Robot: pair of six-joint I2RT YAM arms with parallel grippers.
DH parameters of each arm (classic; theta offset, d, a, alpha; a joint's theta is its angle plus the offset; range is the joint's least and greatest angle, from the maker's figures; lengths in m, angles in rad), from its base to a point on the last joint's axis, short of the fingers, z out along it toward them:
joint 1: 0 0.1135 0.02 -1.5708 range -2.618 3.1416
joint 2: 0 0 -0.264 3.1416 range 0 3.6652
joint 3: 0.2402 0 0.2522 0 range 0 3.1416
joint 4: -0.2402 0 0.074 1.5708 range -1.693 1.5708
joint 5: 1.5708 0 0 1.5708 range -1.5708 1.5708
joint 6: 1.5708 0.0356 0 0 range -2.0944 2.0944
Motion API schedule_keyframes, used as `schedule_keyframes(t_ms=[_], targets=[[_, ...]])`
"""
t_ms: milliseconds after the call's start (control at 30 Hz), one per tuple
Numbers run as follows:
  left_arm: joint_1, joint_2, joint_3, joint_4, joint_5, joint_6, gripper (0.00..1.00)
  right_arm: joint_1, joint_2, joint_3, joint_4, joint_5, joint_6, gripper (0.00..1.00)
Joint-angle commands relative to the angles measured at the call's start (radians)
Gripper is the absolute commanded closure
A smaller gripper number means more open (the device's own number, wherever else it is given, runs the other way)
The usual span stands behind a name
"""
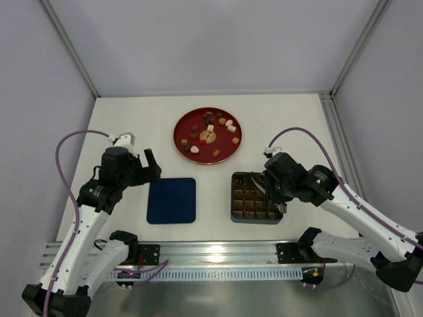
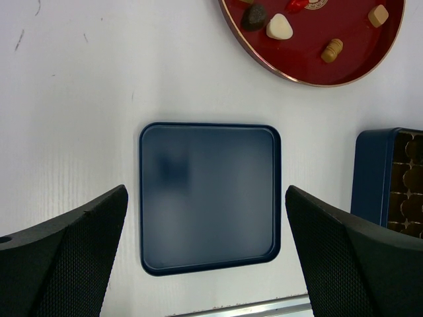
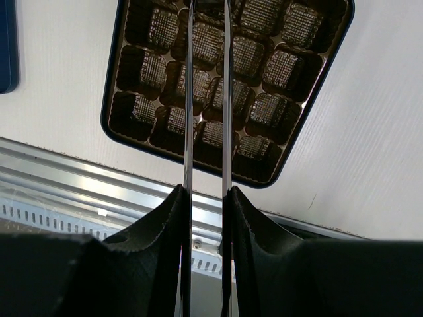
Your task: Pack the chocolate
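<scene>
The chocolate is seen as a scatter of tiny pieces, dark brown, light brown and cream-white, some round and some cubic. All of it that can be seen is held on a round red plate, which lies well ahead of both claws on the white worktop.

A brown tray of square cells is set in a dark-blue box directly beneath the right claw; ribbed floors are shown in the cells that are visible. A flat dark-blue lid lies just beneath and ahead of the left claw, whose fingers are spread wide with nothing between them.

In the left wrist view single pieces are made out: a cream piece touching a dark piece, with a light-brown cube nearby. In the right wrist view the right claw's two thin metal blades are shown, close together with a narrow gap. Their tips are cut off at the edge, so it cannot be told whether anything is pinched.
</scene>
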Motion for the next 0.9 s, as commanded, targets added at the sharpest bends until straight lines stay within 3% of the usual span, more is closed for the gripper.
schedule_keyframes(t_ms=[0, 867], targets=[[-0.005, 0.004, 0.0, 0.021, -0.002, 0.014, 0.0, 0.006, 0.0, 0.006, 0.042, 0.019, 0.01, 0.7], [-0.008, 0.004, 0.0, 0.021, -0.005, 0.013, 0.0, 0.006, -0.003, -0.008, 0.043, 0.02, 0.016, 0.62]])
